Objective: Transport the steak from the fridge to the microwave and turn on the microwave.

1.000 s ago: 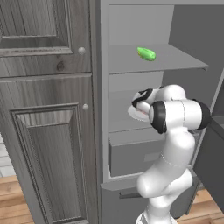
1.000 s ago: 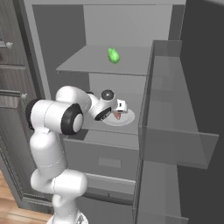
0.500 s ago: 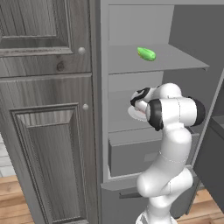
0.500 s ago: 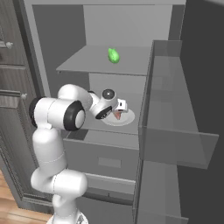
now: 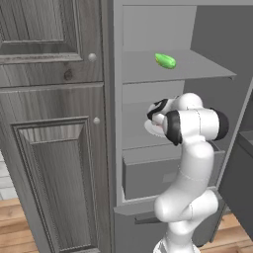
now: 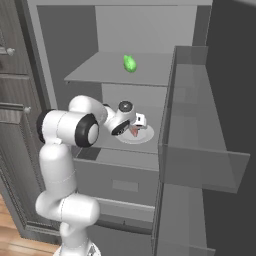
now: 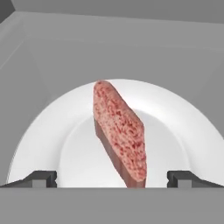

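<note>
- The tall fridge with its light grey interior (image 5: 148, 29) stands open, beside a dark grey wood-panelled cabinet with round knobs (image 5: 54, 148) on the robot's left; its door with clear shelf bins (image 6: 200, 150) swings out on the right.
- Inside, the flat grey upper shelf (image 6: 100, 75) carries a bright green oblong vegetable (image 6: 130, 63); below it the middle shelf (image 7: 131, 48) bears a round white plate (image 7: 52, 131), and a wide grey drawer (image 5: 148, 173) sits under that.
- The small pinkish-red slab of steak (image 7: 120, 131) lies on that plate, running diagonally across the hand view, its near end close to the lens.
- The white arm reaches into the middle shelf, and its two-finger gripper (image 7: 112, 178) hangs just over the plate with the jaws spread fully wide and nothing between them; one dark fingertip (image 7: 41, 178) shows at each side of the meat's near end.
- The step in hand looks like the grasp. To do it well, I would judge the hand should settle lower so the tips straddle the slab across its narrow width, then close squarely.
- Room is tight: the shelf above and the plate rim leave little margin, so a shallow withdrawal seems wise.
</note>
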